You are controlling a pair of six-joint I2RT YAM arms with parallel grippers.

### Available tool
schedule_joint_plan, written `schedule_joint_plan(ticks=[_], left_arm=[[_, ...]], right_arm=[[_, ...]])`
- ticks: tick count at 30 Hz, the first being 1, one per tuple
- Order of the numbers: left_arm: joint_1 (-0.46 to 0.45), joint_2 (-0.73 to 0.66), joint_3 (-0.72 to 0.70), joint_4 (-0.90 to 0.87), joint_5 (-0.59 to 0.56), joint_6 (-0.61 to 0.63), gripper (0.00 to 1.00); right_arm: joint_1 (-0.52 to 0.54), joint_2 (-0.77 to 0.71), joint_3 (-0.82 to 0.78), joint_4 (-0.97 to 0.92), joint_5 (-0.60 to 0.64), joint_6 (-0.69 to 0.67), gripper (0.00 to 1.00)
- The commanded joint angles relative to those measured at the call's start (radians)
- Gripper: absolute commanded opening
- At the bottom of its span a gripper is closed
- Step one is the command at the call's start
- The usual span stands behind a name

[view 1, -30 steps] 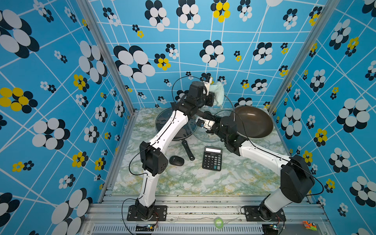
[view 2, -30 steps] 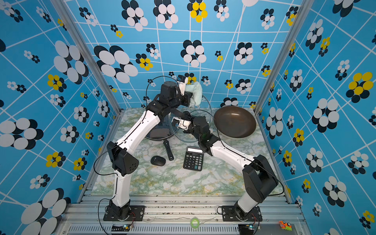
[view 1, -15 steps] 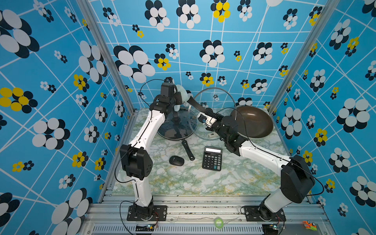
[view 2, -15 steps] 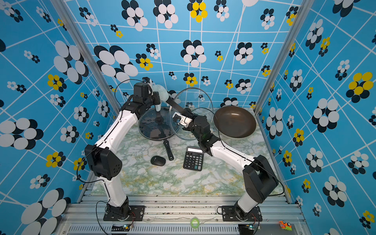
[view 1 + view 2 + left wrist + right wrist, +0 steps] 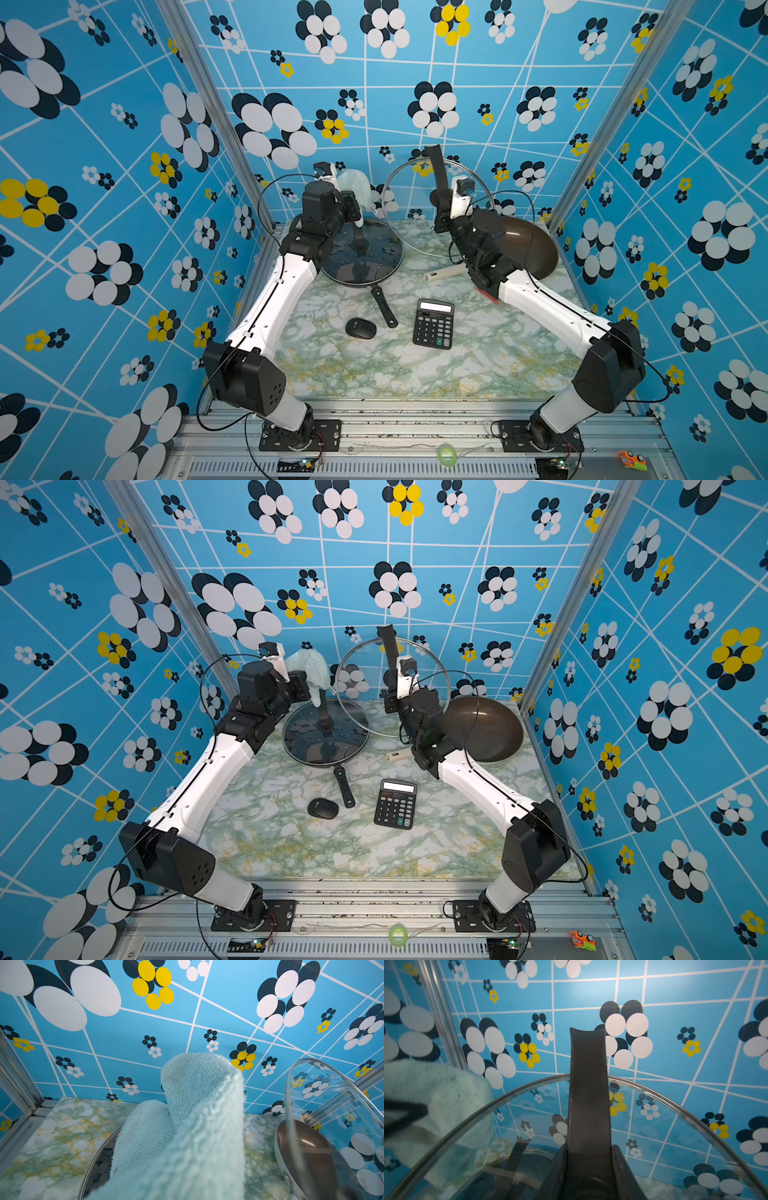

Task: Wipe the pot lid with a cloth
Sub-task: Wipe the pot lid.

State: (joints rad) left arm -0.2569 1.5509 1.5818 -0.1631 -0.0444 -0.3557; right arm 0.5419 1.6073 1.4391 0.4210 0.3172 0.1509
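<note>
Above the rear of the desk, the right gripper pinches the upright glass pot lid by its black handle; just beside it, apparently not touching, the left gripper is clamped on the raised, bunched cloth.

Mint-green cloth aloft, just beside clear pot lid
</note>
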Motion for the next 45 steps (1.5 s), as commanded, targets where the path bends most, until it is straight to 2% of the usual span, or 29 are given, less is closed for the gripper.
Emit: schedule_joint_plan(ticks=[1,3,6,11,13,19,22,28,36,45], left_arm=[[0.009,-0.013,-0.044,0.071,0.086,-0.061,0.0],[-0.001,-0.001,-0.059,0.126,0.168,-0.088,0.0],[-0.039,0.051,-0.023,0.168,0.24,-0.094,0.0],[-0.099,0.193,0.15,0.234,0.383,-0.119,0.0],[-0.111,0.257,0.244,0.261,0.417,-0.14,0.0],[-0.114,0.455,0.541,0.34,0.509,-0.235,0.0],[-0.113,0.521,0.653,0.346,0.512,-0.259,0.0],[-0.111,0.617,0.812,0.35,0.506,-0.294,0.0],[-0.156,0.687,0.831,0.301,0.522,-0.328,0.0],[-0.281,0.675,0.767,0.063,0.597,-0.255,0.0]], right_arm=[[-0.125,-0.089,0.071,0.033,-0.005,0.604,0.0],[-0.198,-0.093,0.056,0.043,-0.097,0.83,0.0],[-0.261,-0.088,0.019,0.128,-0.204,1.049,0.0],[-0.314,-0.03,0.01,0.283,-0.366,1.312,0.0],[-0.323,0.001,0.023,0.354,-0.429,1.374,0.0],[-0.344,0.102,0.119,0.498,-0.662,1.494,0.0],[-0.346,0.135,0.138,0.573,-0.713,1.529,0.0],[-0.346,0.178,0.227,0.607,-0.833,1.521,0.0],[-0.346,0.266,0.333,0.761,-0.87,1.604,0.0],[-0.36,0.334,0.43,0.813,-0.886,1.622,0.0]])
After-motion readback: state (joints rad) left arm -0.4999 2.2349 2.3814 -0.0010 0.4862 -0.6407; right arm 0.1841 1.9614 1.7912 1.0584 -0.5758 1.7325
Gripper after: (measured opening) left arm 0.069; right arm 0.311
